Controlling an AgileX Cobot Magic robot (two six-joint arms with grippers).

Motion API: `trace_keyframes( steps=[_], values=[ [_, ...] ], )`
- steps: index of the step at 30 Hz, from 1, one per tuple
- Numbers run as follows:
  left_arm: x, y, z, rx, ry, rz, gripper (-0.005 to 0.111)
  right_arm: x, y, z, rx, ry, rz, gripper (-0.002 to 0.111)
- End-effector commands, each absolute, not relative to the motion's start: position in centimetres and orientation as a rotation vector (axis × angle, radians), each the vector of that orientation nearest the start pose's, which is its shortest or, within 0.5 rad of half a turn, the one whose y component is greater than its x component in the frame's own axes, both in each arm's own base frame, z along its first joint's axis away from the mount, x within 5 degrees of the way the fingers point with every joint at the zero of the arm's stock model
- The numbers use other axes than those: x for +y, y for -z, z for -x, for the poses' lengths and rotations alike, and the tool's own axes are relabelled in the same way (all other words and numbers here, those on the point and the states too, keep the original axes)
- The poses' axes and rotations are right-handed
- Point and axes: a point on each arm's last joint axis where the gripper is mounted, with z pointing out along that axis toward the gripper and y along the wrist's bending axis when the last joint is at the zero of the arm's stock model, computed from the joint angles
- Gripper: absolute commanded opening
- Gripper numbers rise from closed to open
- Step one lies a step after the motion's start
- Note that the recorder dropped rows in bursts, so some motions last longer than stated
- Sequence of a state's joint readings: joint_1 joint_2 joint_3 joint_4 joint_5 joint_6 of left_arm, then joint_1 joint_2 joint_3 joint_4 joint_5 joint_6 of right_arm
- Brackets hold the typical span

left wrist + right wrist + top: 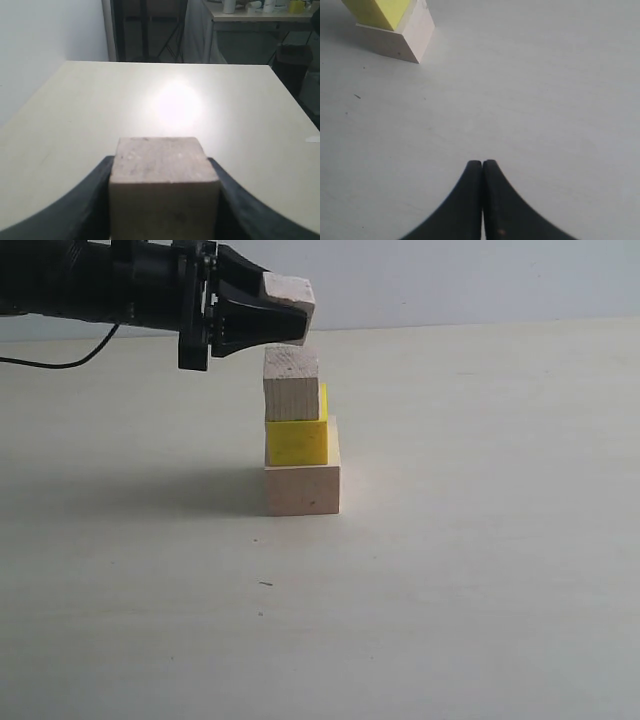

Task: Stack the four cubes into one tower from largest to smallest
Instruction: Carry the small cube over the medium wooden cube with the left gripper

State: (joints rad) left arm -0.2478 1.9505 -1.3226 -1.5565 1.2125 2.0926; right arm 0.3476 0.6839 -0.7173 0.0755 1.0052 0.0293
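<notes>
Left gripper [285,325] pinches the small cube [290,295], slightly tilted, just above the medium cube [291,385]. Tower upright on the table [480,570], long axis vertical: large cube [302,490], yellow cube [297,442], medium. Right gripper [482,165] pressed together, away from the stack.

Bare, unfinished pale wood on the small cube [164,190], matt and slightly rough, faintly speckled. Same raw wood on the medium cube [291,383], with clear grain lines across its face. Even bright-yellow coat on the yellow cube [297,440], smooth and matt. Pale, smooth-sanded wood on the large cube [302,488]. Matt black, smooth, plastic-looking surface on the left tool [283,312] and right tool [482,167]. Smooth pale table [480,560], softly glossy under the light.
</notes>
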Motion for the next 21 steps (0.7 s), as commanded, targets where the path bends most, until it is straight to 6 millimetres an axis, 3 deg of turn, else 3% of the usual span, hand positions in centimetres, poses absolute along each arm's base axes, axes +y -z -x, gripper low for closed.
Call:
trace_keyframes(
  steps=[1, 21],
  values=[
    [-18.0, -24.0, -36.4, 1.367, 1.076, -1.309, 0.0, 4.2, -31.4, -10.0, 2.424, -0.258, 0.375, 0.0],
    [-18.9, -22.9, -36.5, 1.381, 1.114, -1.3, 0.0, 4.3, -31.5, -10.1, 2.407, -0.261, 0.371, 0.0]
  ],
)
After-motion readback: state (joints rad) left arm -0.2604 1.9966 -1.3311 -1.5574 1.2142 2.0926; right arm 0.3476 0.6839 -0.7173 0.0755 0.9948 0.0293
